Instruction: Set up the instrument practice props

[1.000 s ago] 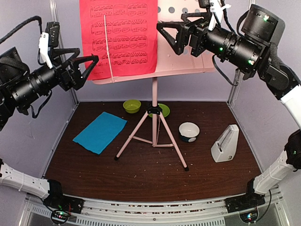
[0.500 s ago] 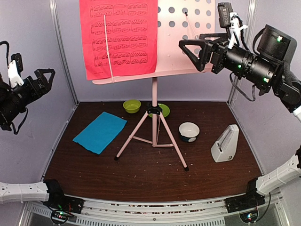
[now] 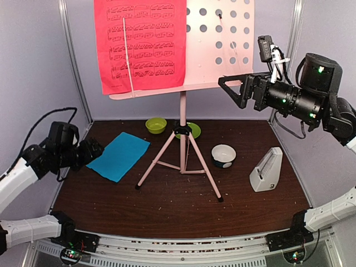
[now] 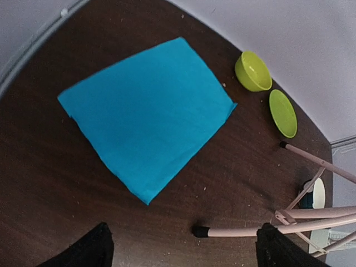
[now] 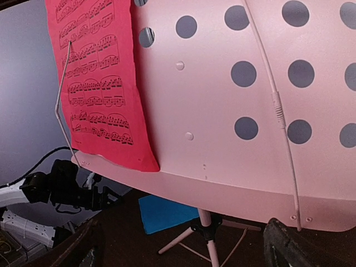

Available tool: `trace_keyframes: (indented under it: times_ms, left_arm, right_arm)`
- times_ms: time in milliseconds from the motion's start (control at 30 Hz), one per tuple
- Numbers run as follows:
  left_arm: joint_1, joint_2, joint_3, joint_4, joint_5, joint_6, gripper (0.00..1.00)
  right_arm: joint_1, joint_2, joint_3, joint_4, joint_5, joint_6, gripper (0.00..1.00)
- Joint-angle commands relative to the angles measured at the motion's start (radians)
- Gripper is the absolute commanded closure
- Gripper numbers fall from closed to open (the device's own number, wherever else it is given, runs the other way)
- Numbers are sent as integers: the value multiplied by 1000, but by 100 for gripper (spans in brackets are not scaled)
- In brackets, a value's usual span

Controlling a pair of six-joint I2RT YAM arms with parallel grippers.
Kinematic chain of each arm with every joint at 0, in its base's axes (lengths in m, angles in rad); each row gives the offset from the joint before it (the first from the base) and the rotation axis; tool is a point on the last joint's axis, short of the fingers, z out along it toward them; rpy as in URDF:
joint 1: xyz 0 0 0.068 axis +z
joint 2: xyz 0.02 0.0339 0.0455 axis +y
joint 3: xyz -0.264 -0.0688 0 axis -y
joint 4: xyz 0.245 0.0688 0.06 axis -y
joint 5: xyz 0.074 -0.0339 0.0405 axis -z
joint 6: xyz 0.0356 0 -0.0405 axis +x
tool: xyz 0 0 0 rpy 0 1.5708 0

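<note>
Enclosure: pale lavender walls [image 3: 33, 67] on three sides, with metal posts [image 3: 71, 61] at the back corners. The tabletop [image 3: 178, 214] is dark brown wood-grain, scattered all over with pale crumbs and specks. The pale pink music stand [image 3: 222, 50] stands upright at centre. Its tripod feet are planted on the tabletop and its hole-dotted desk is raised in front of the back wall. The red music sheet [image 3: 150, 33] sits on the left half of the desk, bottom edge on the ledge, with a thin wire retainer across its face. The right half of the desk holds only another thin wire retainer. The blue sheet [image 3: 118, 156] lies flat on the tabletop at left, near the stand's front-left foot but apart from it. The right gripper [image 3: 232, 92] hangs in the air just right of the desk's lower edge, jaws spread wide, holding nothing. The left gripper [image 3: 94, 150] is low over the left edge of the tabletop, just beside the blue sheet, jaws likewise wide and empty. The white-grey metronome [image 3: 266, 170] stands upright at right, well apart from the stand. A white bowl with black base [image 3: 223, 156] sits just right of the tripod. A green bowl [image 3: 156, 125] and a green plate [image 3: 194, 131] are at the back, the plate partly behind the stand's hub.
</note>
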Motion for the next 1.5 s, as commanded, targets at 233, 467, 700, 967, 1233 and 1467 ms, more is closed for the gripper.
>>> trace_keyframes:
  times_ms: [233,467,700,967,1233,1467]
  left_arm:
    - [8,-221,-516,426,98,-480,11]
    - [7,-80,-609,633,107,-565,13]
    - [15,51,-555,544,88,-635,23]
    - [71,198,-519,642,96,-628,39]
    - [95,490,-357,704,168,-602,51]
    - [94,600,-286,707,150,-648,60]
  right_arm:
    - [-143,-4,30,13,-124,467,0]
    - [-230,60,91,52,-137,743,0]
    - [-338,125,99,76,-161,978,0]
    - [-453,169,94,119,-228,1098,0]
    - [-513,144,11,210,-282,1086,0]
    - [-514,26,-192,273,-276,967,0]
